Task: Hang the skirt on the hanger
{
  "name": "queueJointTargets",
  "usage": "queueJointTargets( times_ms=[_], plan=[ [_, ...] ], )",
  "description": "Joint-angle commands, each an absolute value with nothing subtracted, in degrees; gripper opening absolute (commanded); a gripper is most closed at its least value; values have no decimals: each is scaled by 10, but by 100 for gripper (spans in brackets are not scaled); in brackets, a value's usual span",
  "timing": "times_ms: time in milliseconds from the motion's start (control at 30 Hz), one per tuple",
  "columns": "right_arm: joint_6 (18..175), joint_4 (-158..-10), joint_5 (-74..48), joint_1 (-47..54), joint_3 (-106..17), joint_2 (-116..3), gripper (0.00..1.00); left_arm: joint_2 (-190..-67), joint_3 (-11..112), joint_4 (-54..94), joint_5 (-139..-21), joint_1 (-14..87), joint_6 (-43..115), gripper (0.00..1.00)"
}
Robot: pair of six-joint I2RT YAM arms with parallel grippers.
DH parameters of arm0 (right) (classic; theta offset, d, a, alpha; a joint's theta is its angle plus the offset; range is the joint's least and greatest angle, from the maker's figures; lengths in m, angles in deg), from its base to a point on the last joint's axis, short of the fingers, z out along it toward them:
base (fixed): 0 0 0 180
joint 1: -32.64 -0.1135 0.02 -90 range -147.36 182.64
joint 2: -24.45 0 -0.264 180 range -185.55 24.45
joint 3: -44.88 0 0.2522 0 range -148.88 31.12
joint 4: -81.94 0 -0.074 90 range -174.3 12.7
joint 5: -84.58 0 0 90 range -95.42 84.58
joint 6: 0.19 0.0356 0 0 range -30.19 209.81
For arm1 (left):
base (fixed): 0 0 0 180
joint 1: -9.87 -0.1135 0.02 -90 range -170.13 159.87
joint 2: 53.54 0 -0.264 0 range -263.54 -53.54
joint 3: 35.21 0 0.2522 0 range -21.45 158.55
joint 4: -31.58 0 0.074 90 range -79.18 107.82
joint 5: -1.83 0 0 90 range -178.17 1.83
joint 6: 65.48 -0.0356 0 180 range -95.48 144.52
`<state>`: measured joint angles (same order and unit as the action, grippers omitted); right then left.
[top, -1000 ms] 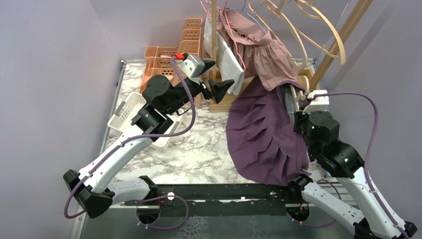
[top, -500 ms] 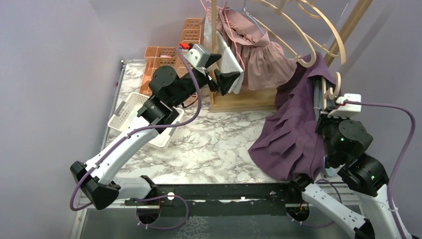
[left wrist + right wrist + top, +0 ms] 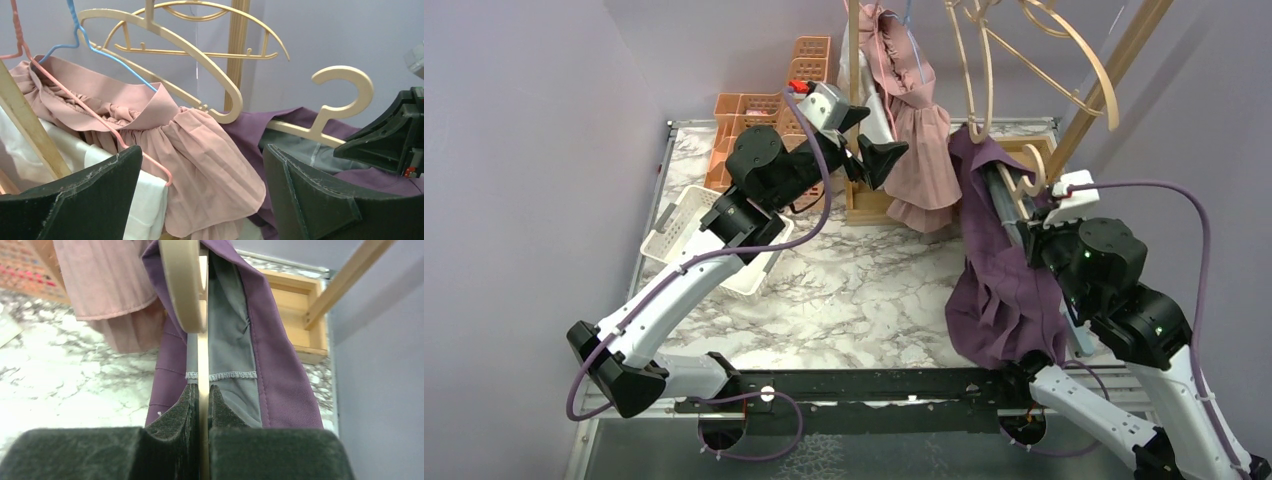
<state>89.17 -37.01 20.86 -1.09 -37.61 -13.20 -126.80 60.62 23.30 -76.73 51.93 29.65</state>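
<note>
Robot test cell in a lab, not a home. Plain lilac wall panels (image 3: 524,150) box in a marble-patterned tabletop (image 3: 844,300), and two white-and-black robot arms, left (image 3: 669,295) and right (image 3: 1114,310), are bolted to a black metal rail (image 3: 874,383) at its near edge, trailing exposed purple cables (image 3: 1139,184). Props look staged for trials: a light wooden garment rack (image 3: 869,213) carrying tan curved clothes hangers (image 3: 234,107), stacked orange plastic lattice baskets (image 3: 749,105), and one white plastic lattice basket (image 3: 674,230).

skirt (image 3: 999,290): purple, grey lining | hanger (image 3: 184,290): cream | hung garment (image 3: 919,150): dusty pink | table (image 3: 854,290): white marble
</note>
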Motion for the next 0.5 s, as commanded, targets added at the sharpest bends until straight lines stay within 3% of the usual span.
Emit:
queueJointTargets(
  times_ms=[0,467],
  plan=[
    [904,-423,131,-11,-383,-145,1,-1238,601,220,-782,517,290,92],
    [918,-522,168,-11,-447,-236,1,-1186,576,172,-802,517,262,99]
  ],
)
